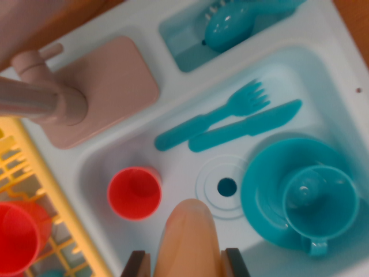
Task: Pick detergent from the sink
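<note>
Detergent bottle [189, 239], orange, sits between the jaws of the gripper [189, 264] at the sink's [173, 153] near edge; jaws closed against its sides. Recommend lifting straight, clear of red cup [135, 193].

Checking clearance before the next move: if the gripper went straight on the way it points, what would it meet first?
The gripper already has the orange detergent bottle between its jaws. Beyond that, probably the sink floor near the drain, though depth is unclear.

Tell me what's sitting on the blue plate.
A blue cup stands on the plate, handle toward the bottom edge. The plate's centre is covered by it, so anything beneath cannot be seen.
</note>
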Action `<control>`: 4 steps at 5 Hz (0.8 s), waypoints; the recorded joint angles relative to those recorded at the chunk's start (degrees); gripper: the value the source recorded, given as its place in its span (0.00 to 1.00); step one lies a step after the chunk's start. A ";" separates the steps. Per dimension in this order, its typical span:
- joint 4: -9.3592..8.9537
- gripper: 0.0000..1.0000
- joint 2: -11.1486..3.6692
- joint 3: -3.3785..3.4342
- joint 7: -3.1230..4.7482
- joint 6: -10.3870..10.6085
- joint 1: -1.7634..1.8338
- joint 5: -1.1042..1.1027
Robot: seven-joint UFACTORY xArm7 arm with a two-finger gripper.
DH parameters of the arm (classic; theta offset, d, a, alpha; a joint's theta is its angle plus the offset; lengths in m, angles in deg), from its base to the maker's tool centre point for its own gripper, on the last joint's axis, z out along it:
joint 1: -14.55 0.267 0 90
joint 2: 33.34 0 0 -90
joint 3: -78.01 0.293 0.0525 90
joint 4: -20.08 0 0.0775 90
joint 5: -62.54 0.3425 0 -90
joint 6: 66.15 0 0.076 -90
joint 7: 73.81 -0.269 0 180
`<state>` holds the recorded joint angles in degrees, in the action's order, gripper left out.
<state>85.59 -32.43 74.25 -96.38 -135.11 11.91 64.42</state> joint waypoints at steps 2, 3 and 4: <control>2.02 1.00 0.69 0.00 -0.12 -2.70 0.00 -0.09; 2.02 1.00 0.69 0.00 -0.12 -2.70 0.00 -0.09; 4.02 1.00 1.37 0.00 -0.24 -5.39 0.00 -0.19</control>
<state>89.62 -31.06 74.25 -96.62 -140.49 11.91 64.24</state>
